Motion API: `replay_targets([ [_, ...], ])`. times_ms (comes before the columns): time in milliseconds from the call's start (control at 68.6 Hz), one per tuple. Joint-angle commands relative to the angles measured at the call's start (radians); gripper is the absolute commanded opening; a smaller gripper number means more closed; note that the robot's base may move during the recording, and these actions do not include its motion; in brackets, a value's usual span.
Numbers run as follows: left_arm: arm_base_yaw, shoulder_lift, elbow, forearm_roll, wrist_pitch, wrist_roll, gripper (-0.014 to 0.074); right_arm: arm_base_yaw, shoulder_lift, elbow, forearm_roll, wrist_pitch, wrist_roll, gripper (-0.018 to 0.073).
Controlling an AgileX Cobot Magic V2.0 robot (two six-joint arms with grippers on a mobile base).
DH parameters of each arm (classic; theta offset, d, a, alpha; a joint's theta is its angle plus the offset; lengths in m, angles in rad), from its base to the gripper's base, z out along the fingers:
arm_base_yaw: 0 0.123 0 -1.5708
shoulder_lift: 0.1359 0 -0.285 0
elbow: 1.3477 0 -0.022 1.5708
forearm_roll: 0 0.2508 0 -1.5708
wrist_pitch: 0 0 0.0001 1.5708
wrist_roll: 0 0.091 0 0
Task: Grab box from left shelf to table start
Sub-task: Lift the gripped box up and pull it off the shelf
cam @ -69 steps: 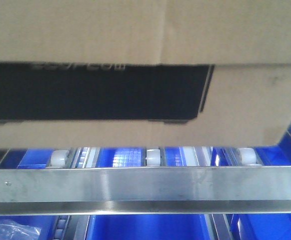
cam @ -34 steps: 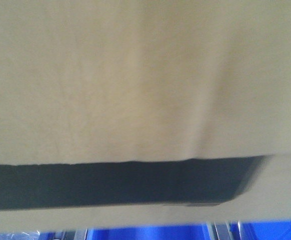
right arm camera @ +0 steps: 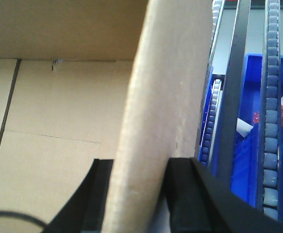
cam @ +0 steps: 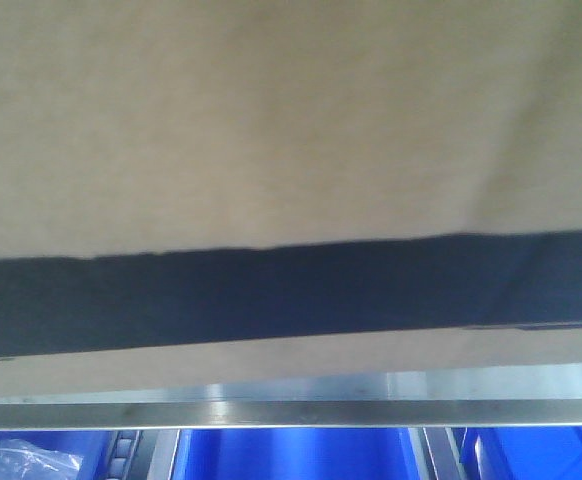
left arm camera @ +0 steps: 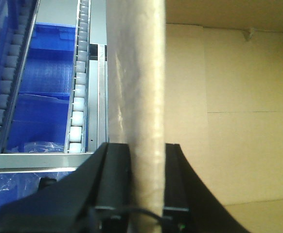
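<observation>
- Above the rail of the left shelf point(cam: 291, 412), the box point(cam: 271, 120) fills your front view — apparently hanging clear of it.
- Your left tool point(left arm camera: 144, 187) is clenched on one side wall and your right tool point(right arm camera: 139, 194) on the opposite wall — pinching both walls likely keeps the wide box level for carrying.

light: dim, even | front view: fairly sharp | wrist views: soft

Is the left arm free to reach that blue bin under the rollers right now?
Probably not: the left gripper is shut on the box wall, so it is occupied, and roller tracks run across the blue bin.
</observation>
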Motion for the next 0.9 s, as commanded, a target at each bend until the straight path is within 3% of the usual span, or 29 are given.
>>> replay_targets([
  [0, -0.005, 0.006, -0.042, -0.071, -0.163, -0.004, -0.0092, -0.005, 0.005, -0.028, -0.067, -0.133, -0.011, 0.0057],
  [890, -0.005, 0.006, -0.042, -0.071, -0.163, -0.004, -0.0092, -0.005, 0.005, -0.028, -0.067, -0.133, -0.011, 0.0057],
])
